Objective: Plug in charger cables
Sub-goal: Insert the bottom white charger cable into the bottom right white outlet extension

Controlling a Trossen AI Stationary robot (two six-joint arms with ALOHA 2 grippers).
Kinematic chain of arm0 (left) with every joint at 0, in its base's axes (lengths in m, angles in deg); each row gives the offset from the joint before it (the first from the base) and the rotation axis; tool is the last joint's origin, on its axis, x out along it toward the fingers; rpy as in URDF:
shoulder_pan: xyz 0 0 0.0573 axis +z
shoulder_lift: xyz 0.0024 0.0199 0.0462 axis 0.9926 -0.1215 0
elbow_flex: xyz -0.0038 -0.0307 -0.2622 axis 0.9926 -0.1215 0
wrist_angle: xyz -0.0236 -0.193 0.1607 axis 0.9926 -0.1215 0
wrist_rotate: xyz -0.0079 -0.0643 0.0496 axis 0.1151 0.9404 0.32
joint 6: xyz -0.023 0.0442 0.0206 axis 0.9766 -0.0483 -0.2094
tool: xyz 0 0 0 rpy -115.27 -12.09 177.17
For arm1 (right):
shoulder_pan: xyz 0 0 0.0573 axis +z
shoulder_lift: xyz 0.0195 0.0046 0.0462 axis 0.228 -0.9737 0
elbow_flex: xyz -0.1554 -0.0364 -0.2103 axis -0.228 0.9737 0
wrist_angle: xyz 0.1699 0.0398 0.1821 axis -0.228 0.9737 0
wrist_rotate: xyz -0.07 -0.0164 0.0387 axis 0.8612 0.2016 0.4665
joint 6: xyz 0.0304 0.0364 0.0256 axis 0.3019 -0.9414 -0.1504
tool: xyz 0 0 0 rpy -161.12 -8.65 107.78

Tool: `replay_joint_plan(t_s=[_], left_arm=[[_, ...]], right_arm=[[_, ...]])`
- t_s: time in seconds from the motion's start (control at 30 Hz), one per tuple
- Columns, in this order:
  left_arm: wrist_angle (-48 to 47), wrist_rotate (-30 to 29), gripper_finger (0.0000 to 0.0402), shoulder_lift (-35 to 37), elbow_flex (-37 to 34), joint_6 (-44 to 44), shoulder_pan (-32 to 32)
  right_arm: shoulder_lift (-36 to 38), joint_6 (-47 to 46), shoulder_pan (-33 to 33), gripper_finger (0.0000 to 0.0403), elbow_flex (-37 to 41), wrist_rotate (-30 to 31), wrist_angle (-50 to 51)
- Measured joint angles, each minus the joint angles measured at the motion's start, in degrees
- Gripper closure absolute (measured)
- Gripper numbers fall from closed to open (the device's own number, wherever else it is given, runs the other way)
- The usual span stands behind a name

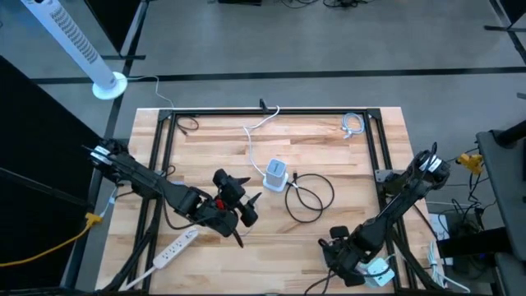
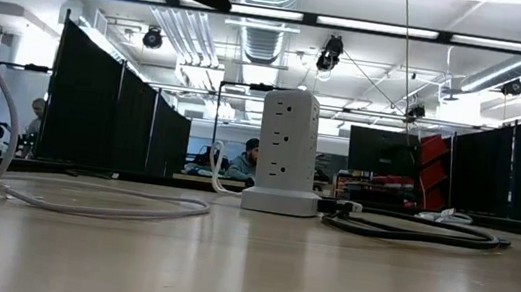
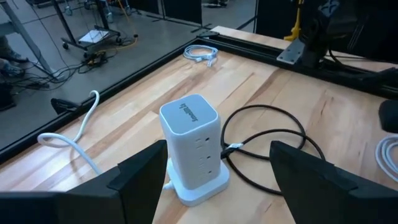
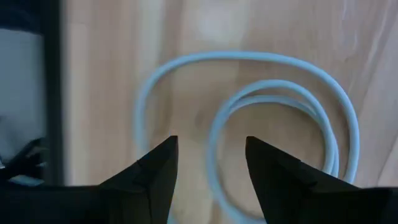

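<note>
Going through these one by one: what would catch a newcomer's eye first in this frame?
The white tower power strip at the table's middle stands out, with a black cable looped on the wood beside it, toward the right arm. The left gripper, open, hangs just short of the tower and points at it. The right gripper, open, hovers low over a coiled white cable at the table's near right corner.

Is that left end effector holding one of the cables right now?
No. In the left wrist view the left end effector is open and empty, facing the white tower with the black cable beside it.
</note>
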Motion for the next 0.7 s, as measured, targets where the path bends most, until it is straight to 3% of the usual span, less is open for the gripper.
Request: replay_joint_plan(t_s=[0.13, 0.27, 0.33, 0.57, 0.7], left_arm=[[0.05, 0.01, 0.0130, -0.05, 0.00, 0.00, 0.31], [0.03, -0.02, 0.0130, -0.03, 0.00, 0.00, 0.73], [0.09, 0.00, 0.0130, 0.02, 0.00, 0.00, 0.96], [0.60, 0.05, 0.0130, 0.04, 0.00, -0.02, 3.03], [2.30, 6.74, 0.0130, 0.15, 0.00, -0.81, 5.50]], right_arm=[[-3.22, -1.06, -0.30, 0.0274, -0.50, 0.00, 0.45], [-4.25, -0.97, -0.83, 0.0367, -1.77, -0.31, 3.12], [-3.53, 0.33, -1.59, 0.0392, -3.24, -0.63, 5.92], [6.48, 5.91, -7.21, 0.0400, -9.14, 1.59, 21.10], [14.94, 4.98, -11.93, 0.0400, -11.24, 7.84, 22.89]])
